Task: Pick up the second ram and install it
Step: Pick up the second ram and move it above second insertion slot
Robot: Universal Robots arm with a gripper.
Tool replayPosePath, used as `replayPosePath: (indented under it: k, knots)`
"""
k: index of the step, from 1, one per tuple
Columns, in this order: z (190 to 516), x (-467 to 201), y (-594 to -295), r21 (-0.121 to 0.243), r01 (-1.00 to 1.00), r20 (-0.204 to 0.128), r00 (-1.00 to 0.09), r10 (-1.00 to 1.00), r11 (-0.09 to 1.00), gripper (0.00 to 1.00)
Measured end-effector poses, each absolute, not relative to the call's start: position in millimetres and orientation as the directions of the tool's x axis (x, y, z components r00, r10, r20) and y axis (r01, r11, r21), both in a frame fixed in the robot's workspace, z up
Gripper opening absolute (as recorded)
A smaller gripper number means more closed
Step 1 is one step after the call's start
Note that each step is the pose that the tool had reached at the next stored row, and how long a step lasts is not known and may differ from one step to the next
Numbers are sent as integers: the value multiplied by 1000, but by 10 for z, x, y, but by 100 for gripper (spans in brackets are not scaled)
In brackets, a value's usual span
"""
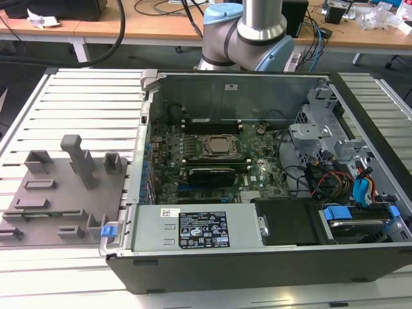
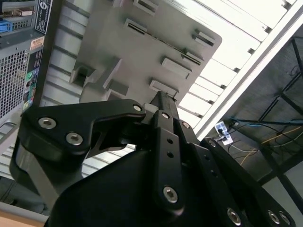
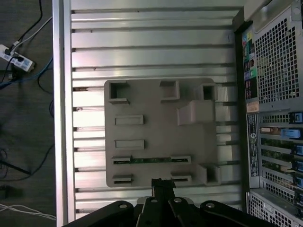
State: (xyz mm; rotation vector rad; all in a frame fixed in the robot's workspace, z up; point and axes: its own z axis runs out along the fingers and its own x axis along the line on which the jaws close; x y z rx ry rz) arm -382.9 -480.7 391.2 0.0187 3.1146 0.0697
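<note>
The second ram [image 3: 151, 160] is a thin green stick standing on edge in a slot of the grey fixture plate [image 3: 156, 127], held between two small end blocks. My gripper [image 3: 163, 182] hovers above that plate's edge, a short way from the stick and apart from it. Its black fingers are shut together with nothing between them. In the second wrist view the gripper [image 2: 160, 94] points down at the same grey plate [image 2: 156, 42]. In the exterior view the plate [image 1: 64, 199] lies on the slatted table at the exterior view's left.
An open computer case [image 1: 360, 109] fills the middle and right of the exterior view, with the CPU socket [image 1: 219, 145] and black memory slots [image 1: 212, 122] on its board. A green stick [image 1: 209, 162] sits in a slot beside the socket. The case's vented wall [image 3: 277, 61] stands next to the plate. Cables lie on the floor [image 3: 19, 61].
</note>
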Motion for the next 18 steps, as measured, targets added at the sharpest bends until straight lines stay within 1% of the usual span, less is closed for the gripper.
replayPosePath:
  k: [4, 9, 13, 18]
  knots:
    - [3912, -3828, -4807, 45, -70, -26, -997, -69, 997, 11]
    - [3912, -3828, -4807, 45, -221, -26, -975, -220, 974, 11]
    - [3911, -3828, -4807, 45, -264, -26, -964, -263, 963, 11]
    - [3912, -3828, -4807, 45, -388, -26, -922, -387, 921, 11]
